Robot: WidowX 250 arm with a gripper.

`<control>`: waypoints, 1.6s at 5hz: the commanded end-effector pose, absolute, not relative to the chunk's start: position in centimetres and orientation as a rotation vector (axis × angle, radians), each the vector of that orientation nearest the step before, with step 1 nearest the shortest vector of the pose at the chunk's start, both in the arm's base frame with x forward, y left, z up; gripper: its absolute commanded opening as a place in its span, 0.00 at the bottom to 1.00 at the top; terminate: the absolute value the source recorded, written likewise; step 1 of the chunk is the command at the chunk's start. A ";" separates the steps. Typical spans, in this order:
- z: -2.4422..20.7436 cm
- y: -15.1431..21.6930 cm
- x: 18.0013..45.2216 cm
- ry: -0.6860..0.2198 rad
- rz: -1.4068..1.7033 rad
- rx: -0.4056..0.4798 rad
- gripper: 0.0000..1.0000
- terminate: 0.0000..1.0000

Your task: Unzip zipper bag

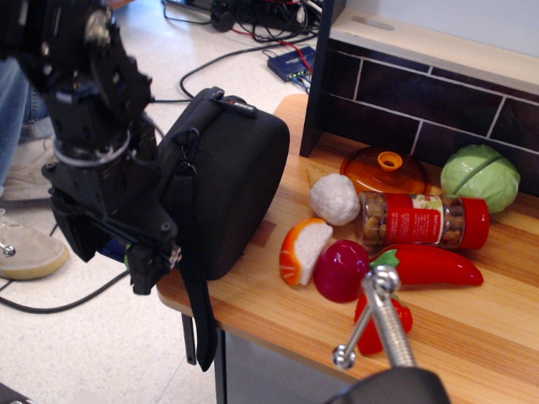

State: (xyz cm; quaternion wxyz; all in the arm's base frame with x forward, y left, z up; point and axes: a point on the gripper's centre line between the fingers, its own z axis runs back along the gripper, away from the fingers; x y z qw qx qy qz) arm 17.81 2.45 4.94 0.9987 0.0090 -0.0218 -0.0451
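The zipper bag (232, 181) is a large black boxy fabric case standing on edge at the left end of the wooden table (278, 316). Its black webbing strap (199, 311) hangs down over the table edge, with a metal clip (186, 140) near the top. My gripper (114, 259) hangs off the bag's left side, below table-edge height. Its fingers (148, 271) point down and stand apart, so it looks open and empty. The arm covers the bag's lower left corner, so the small green zipper tag is hidden.
Toy foods lie right of the bag: an orange slice (301, 249), a white bulb (334, 199), a red ball (340, 270), a red pepper (431, 266), a nut jar (424, 220), a cabbage (480, 176) and an orange lid (385, 172). A metal rod (381, 321) stands in front. A person's shoe (25, 248) and cables are on the floor.
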 end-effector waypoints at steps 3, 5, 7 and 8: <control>3.9 2.0 19.2 -0.140 -0.073 0.034 1.00 0.00; 4.8 1.9 19.8 -0.184 -0.059 0.023 0.00 0.00; 10.8 1.5 22.2 -0.283 0.020 -0.060 0.00 0.00; 13.2 1.0 23.6 -0.288 0.063 -0.091 0.00 0.00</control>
